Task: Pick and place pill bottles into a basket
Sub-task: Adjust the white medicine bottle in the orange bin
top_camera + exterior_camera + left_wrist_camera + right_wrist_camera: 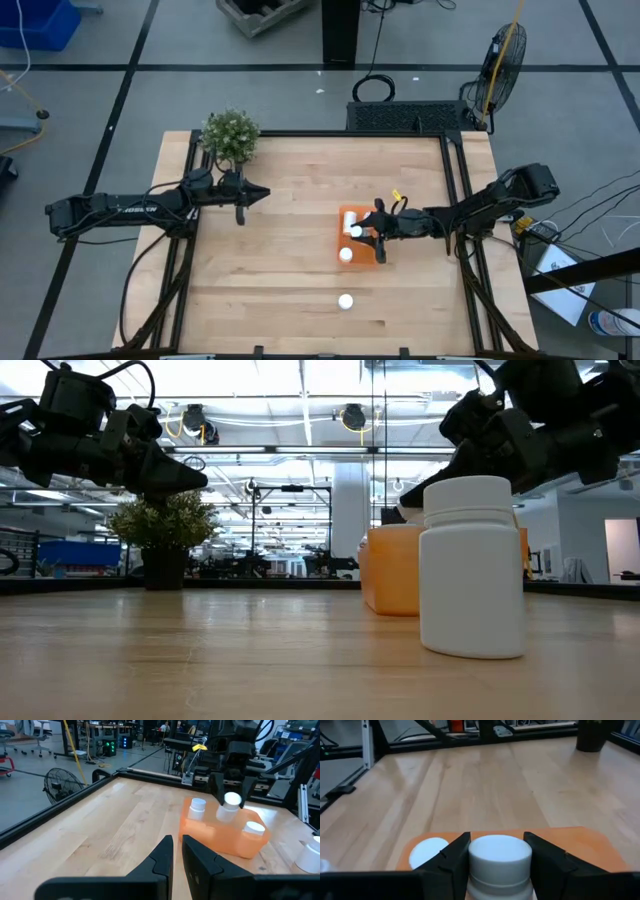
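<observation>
Pill bottles are split between the basket (360, 238) and the bare table (280, 260). Your right gripper (368, 231) hangs over the middle of the orange basket with its fingers (451, 861) clamped on the cap of one bottle (499, 860); you can see that bottle (230, 806) held tilted above the basket from the left wrist view. Two more bottles stand inside, one (346, 254) at the basket's 6 o'clock end and one (198, 808) at the 12 o'clock end. Another bottle (345, 301) stands alone on the table at 6 o'clock from the basket, well apart from it. Your left gripper (252, 194) waits at 9 o'clock on the table, just beside the potted plant (231, 135), its fingers (161, 857) nearly together and holding nothing.
</observation>
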You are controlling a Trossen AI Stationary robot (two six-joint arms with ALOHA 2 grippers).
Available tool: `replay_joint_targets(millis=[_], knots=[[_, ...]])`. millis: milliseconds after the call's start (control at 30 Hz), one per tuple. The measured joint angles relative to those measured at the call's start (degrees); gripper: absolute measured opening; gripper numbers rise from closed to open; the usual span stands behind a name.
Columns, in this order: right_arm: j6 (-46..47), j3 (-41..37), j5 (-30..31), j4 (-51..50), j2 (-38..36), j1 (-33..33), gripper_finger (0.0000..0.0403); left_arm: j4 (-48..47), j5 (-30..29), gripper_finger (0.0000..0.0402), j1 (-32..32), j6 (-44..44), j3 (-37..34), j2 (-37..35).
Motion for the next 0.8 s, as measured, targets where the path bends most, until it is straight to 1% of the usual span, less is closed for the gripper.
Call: replay_joint_targets(millis=[133,267,333,500,800], knots=[[-0.4,0.0,0.0,0.9,0.0,1.2,0.0159,0.0,-0.3,0.0044,0.0,0.2,0.0,0.0],[-0.3,0.0,1.3,-1.3,0.0,1.5,0.0158,0.0,-1.1,0.0044,0.0,0.1,0.0,0.0],[1.2,0.0,1.3,-2.1,0.0,1.5,0.0158,0.0,-1.1,0.0044,0.0,0.0,0.0,0.0],[2.5,0.0,1.1,-2.1,0.0,1.5,0.0150,0.0,-1.1,0.0044,0.0,0.0,0.0,0.0],[2.4,0.0,1.0,-2.3,0.0,1.5,0.0177,0.0,-1.1,0.0044,0.0,0.0,0.0,0.0]])
